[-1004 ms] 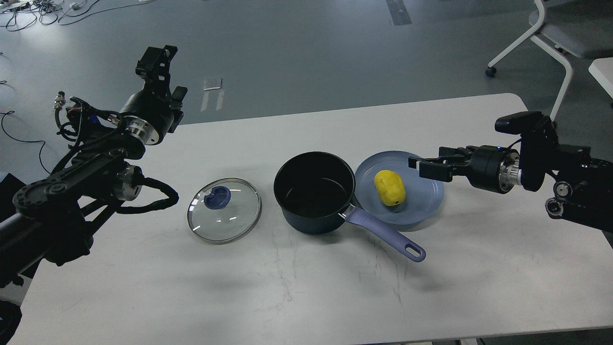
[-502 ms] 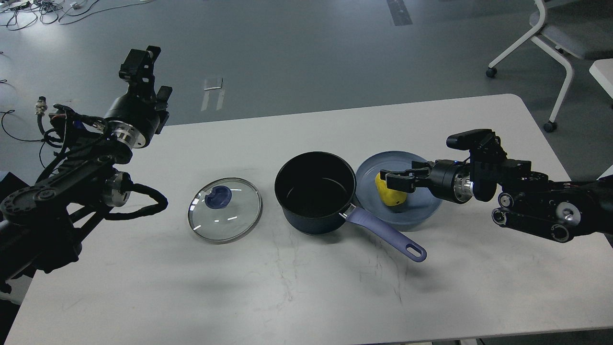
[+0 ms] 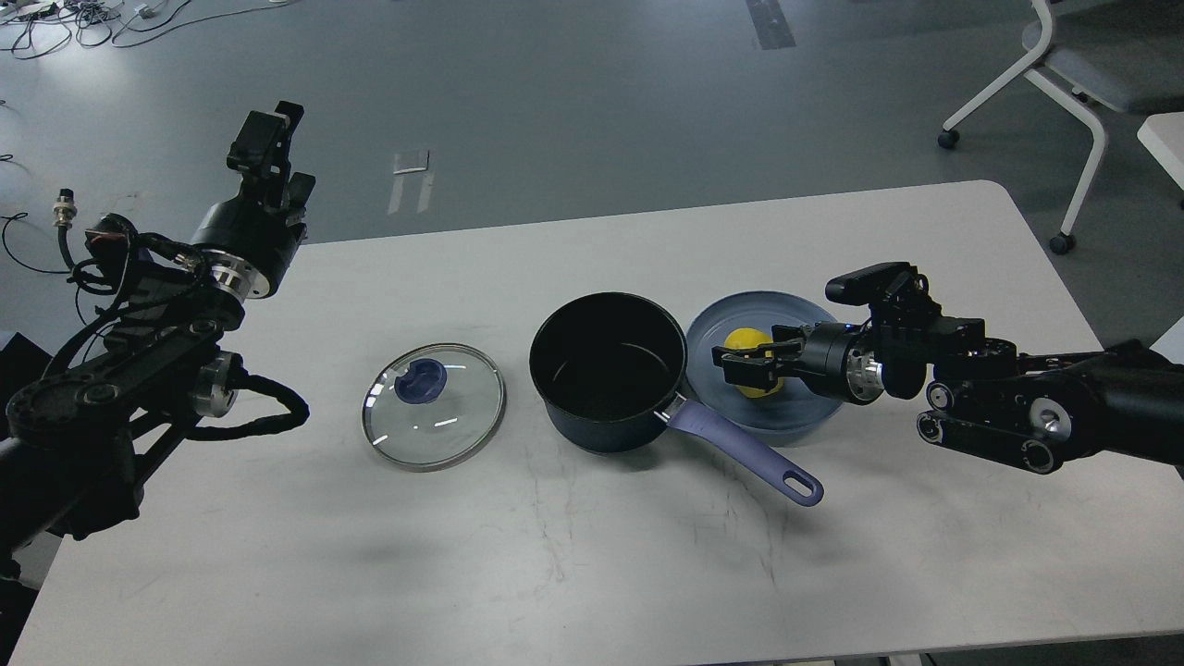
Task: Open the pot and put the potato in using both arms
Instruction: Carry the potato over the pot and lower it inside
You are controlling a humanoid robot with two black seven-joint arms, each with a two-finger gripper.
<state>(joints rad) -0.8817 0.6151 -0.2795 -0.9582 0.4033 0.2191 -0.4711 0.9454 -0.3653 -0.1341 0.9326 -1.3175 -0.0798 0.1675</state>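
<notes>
The dark navy pot (image 3: 610,370) stands open at the table's middle, black inside and empty, its lavender handle (image 3: 740,451) pointing front right. The yellow potato (image 3: 746,340) lies on the blue plate (image 3: 805,313) just right of the pot. My right gripper (image 3: 751,363) reaches in from the right at potato height. Its fingers stand apart on either side of the potato and hide its middle. My left gripper (image 3: 264,139) is raised beyond the table's back left corner, far from the pot. Its fingers cannot be told apart.
The round glass lid (image 3: 433,407) with a blue knob lies flat on the table left of the pot. The white table (image 3: 592,555) ends close in front. A white-legged chair (image 3: 1064,65) stands on the floor at the back right.
My right arm has come down and moved left across the plate, bringing its gripper from beside the plate to around the potato. My left arm has drawn back to the left.
</notes>
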